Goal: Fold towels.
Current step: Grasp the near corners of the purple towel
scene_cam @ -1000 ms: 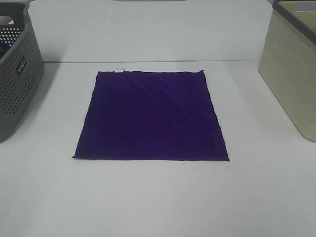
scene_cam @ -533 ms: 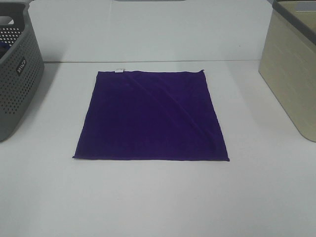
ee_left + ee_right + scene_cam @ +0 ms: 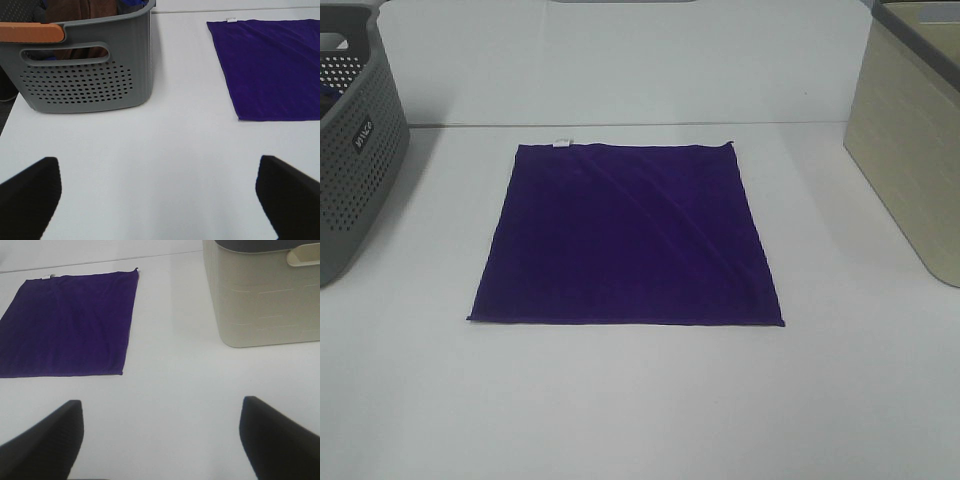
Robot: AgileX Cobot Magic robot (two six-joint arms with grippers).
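Note:
A deep purple square towel (image 3: 625, 233) lies flat and spread out in the middle of the white table, with a small white tag (image 3: 561, 143) at its far edge. It also shows in the left wrist view (image 3: 272, 65) and the right wrist view (image 3: 67, 322). My left gripper (image 3: 160, 200) is open over bare table, off the towel's near left corner. My right gripper (image 3: 160, 440) is open over bare table, off the towel's near right corner. Neither gripper shows in the exterior high view. Both are empty.
A grey perforated basket (image 3: 355, 150) stands at the far left; in the left wrist view (image 3: 80, 75) it holds brown and blue cloths and has an orange handle. A beige basket (image 3: 915, 140) stands at the far right, also in the right wrist view (image 3: 260, 295).

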